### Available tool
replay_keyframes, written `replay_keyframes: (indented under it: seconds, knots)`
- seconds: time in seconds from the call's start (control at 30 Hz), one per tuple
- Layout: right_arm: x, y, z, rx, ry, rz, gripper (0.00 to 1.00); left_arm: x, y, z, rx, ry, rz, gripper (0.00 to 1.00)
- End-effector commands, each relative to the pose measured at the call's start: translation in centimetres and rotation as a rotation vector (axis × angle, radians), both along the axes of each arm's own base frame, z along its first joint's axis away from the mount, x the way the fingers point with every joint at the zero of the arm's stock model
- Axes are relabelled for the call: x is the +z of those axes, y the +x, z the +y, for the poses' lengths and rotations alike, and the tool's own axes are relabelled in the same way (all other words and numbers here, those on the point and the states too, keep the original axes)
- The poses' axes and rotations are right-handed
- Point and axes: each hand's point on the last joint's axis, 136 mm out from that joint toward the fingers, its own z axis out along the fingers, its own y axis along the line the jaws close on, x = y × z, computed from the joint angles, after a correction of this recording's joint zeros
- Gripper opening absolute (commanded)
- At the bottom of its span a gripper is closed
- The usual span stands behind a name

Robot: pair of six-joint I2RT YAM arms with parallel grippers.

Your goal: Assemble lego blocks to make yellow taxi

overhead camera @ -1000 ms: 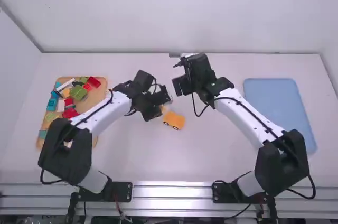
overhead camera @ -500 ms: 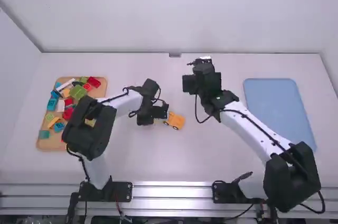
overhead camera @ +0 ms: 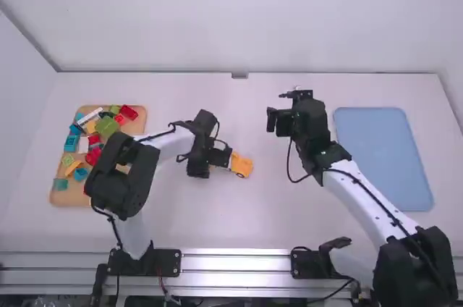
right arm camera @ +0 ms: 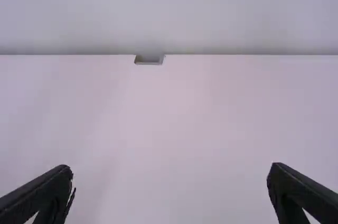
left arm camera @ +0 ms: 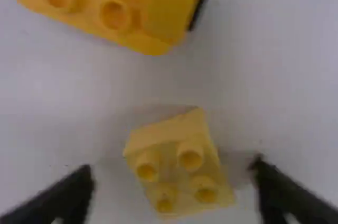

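Note:
My left gripper [overhead camera: 214,165] is low over the table's middle, just left of the orange-yellow car body [overhead camera: 241,166]. In the left wrist view a pale yellow four-stud block [left arm camera: 178,165] lies on the table between the spread fingers of my left gripper [left arm camera: 173,182], with a gap on each side. The car body [left arm camera: 113,10], studs up, is apart from that block. My right gripper [overhead camera: 279,120] stands right of the middle, away from the blocks; in the right wrist view my right gripper [right arm camera: 170,182] is wide open over bare table.
A wooden tray [overhead camera: 137,130] on the left holds several loose bricks in red, green, blue, yellow and white. On the right lies a light blue mat [overhead camera: 383,155]. A small grey bracket [overhead camera: 239,75] sits at the table's back edge.
The left gripper moved down toward the table and now hovers beside the car body. The right arm drew back to the right, away from the car body.

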Motion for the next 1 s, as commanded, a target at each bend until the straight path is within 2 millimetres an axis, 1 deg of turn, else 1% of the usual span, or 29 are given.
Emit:
replay_keyframes:
  seconds: [0.0,0.13,0.17,0.3,0.33,0.43,0.5,0.57,0.63,0.7,0.77,0.83,0.87,0.9,0.97]
  knots:
    - [0.3,-0.6,1.0,0.097,0.041,0.003,0.98,-0.3,-0.3,0.1,0.06,-0.008,0.023,0.99]
    - [0.1,-0.5,0.3,0.087,0.046,0.01,0.98,1.1,-0.1,-1.3,0.059,-0.102,0.062,0.99]
    - [0.1,-0.4,-0.1,0.083,0.024,0.005,0.98,1.9,-0.4,-1.7,0.059,-0.145,0.097,0.99]
    - [0.4,-0.7,-0.4,0.086,0.004,0.0,0.98,3.8,-1.1,-1.9,-0.001,-0.256,0.158,0.99]
    - [0.4,-0.9,-0.6,0.082,0.0,0.006,0.98,4.7,-1.3,-2.2,-0.031,-0.33,0.173,0.99]
    - [0.0,-1.2,-0.9,0.085,-0.028,0.02,0.98,6.1,-1.4,-1.9,-0.045,-0.447,0.185,0.99]
    - [-0.9,-1.8,-0.3,0.157,-0.069,0.037,0.98,7.6,-1.2,-1.2,0.001,-0.603,0.205,0.99]
    - [-1.5,-2.3,0.6,0.231,-0.087,0.037,0.98,7.7,-1.3,-0.7,0.021,-0.652,0.208,0.99]
    - [-2.9,-3.0,2.3,0.347,-0.11,0.027,0.98,7.6,-0.9,0.4,0.047,-0.744,0.168,0.99]
    - [-3.7,-2.8,2.6,0.36,-0.127,0.019,0.98,7.4,-0.3,0.9,0.087,-0.805,0.136,0.99]
    - [-4.5,-2.2,2.6,0.339,-0.146,0.006,0.98,7.2,0.6,1.3,0.155,-0.877,0.099,0.99]
    - [-4.8,-1.8,2.4,0.317,-0.163,-0.005,0.98,6.9,0.9,1.5,0.209,-0.903,0.102,0.99]
    - [-5.0,-1.5,2.2,0.297,-0.176,-0.01,0.98,6.6,0.9,1.7,0.269,-0.91,0.123,0.97]
    - [-5.3,-1.3,1.8,0.274,-0.193,-0.011,0.98,6.2,0.8,1.8,0.318,-0.909,0.145,0.99]
    - [-5.7,-1.0,1.4,0.244,-0.212,-0.011,0.98,5.7,0.6,1.6,0.376,-0.916,0.175,0.99]
